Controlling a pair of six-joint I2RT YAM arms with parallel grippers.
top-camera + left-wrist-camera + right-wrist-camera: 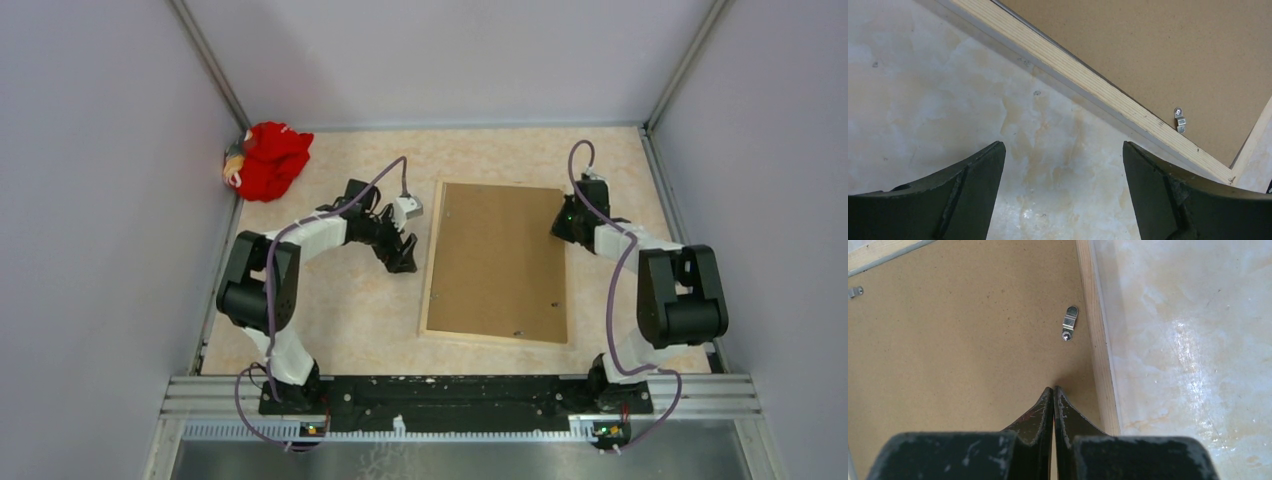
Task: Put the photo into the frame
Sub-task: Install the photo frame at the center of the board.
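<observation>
Frame (431, 262) face down at table (340, 310) centre, backing board (500, 260) in; photo unseen, likely beneath. Right gripper (1054, 390) closed, tips near turn clip (1069, 322). Left gripper (1063, 147) open, empty, beside frame's left edge. Probably locking clips; needs precise sideways nudge.

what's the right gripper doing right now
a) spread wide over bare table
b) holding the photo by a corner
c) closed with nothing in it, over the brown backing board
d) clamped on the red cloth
c: in the right wrist view the right gripper has its fingertips meeting with nothing between them, over the brown backing board, near a metal clip and the frame edge.
</observation>
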